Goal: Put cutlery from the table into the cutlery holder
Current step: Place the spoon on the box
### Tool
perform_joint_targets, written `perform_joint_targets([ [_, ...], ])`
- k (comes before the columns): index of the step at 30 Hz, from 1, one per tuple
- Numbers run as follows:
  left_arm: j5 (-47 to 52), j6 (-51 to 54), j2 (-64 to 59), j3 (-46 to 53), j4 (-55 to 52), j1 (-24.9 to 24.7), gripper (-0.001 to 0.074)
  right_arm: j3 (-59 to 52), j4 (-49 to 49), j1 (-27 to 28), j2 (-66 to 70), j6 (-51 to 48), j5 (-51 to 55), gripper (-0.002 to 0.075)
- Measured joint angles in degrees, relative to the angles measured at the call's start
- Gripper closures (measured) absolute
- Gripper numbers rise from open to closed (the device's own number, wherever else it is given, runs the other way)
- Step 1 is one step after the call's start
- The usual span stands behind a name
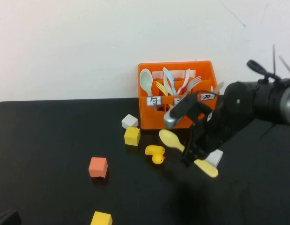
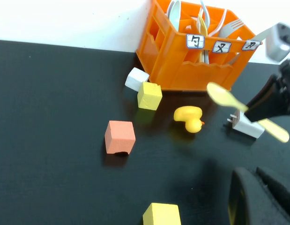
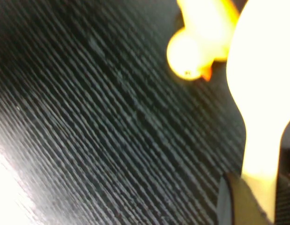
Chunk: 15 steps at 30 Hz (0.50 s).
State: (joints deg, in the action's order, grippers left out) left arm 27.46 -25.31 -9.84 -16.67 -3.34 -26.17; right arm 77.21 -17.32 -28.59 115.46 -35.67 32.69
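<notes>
Yellow spoon [image 1: 188, 152] clamped mid-handle by right gripper [image 1: 194, 157] fingers, lifted off worktop [image 1: 51, 140] just before orange cutlery holder [image 1: 149, 119], not yet dropped in. Holder already stocked with cutlery. Left gripper [image 2: 257, 199] high at near edge, fingers shut on nothing.

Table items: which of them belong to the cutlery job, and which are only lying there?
Job: yellow spoon gripped by right gripper; orange cutlery holder.
Lying about: toy duck, coloured cubes, white charger block. Left gripper high, parked.
</notes>
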Motion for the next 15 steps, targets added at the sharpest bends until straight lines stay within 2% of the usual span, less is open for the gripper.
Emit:
perform_joint_targets([
  [8,-0.09,0.00,0.00,0.00,-1.43,0.00,0.0736,-0.23,-2.10,0.00,-5.47,-1.08,-5.03,0.0591],
  [15,-0.09,0.00,0.00,0.00,-1.58,0.00,0.0736,-0.44,-9.86,0.00,-7.20,-1.57,-22.17,0.0591],
])
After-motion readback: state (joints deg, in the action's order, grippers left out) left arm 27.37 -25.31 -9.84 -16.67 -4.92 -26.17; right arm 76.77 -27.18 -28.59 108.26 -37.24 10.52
